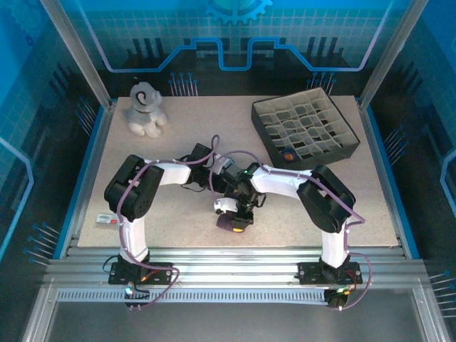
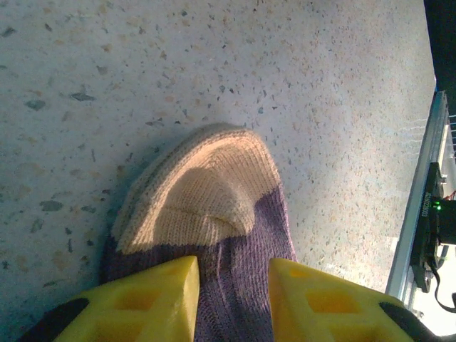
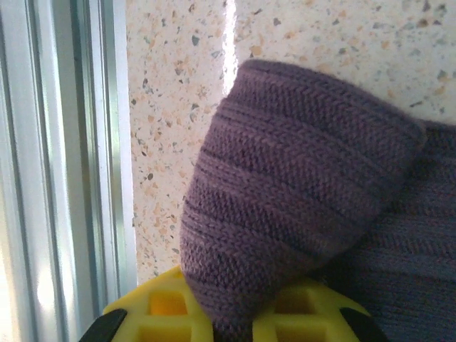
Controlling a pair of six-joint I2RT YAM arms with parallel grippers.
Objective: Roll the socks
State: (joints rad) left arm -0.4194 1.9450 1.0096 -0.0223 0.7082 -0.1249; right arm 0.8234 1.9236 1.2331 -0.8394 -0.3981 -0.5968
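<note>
The socks point(image 1: 231, 219) lie bunched near the front middle of the table, under both wrists. In the left wrist view a purple sock with a tan toe point(image 2: 214, 192) lies flat, and my left gripper point(image 2: 233, 269) is part open at its purple part, a yellow finger point(image 2: 157, 299) on each side. In the right wrist view my right gripper point(image 3: 239, 324) is shut on a thick fold of purple sock point(image 3: 299, 171) that bulges up over the yellow fingers point(image 3: 164, 313). I cannot tell which sock that fold belongs to. From above, the left gripper point(image 1: 226, 194) and the right gripper point(image 1: 241, 224) stand close together.
A grey plush toy point(image 1: 146, 109) sits at the back left. A black divided box point(image 1: 305, 128) stands at the back right with a small orange item point(image 1: 288, 152) in one cell. A small card point(image 1: 107, 219) lies near the front left edge. The metal front rail point(image 3: 64, 178) runs just beside the fold.
</note>
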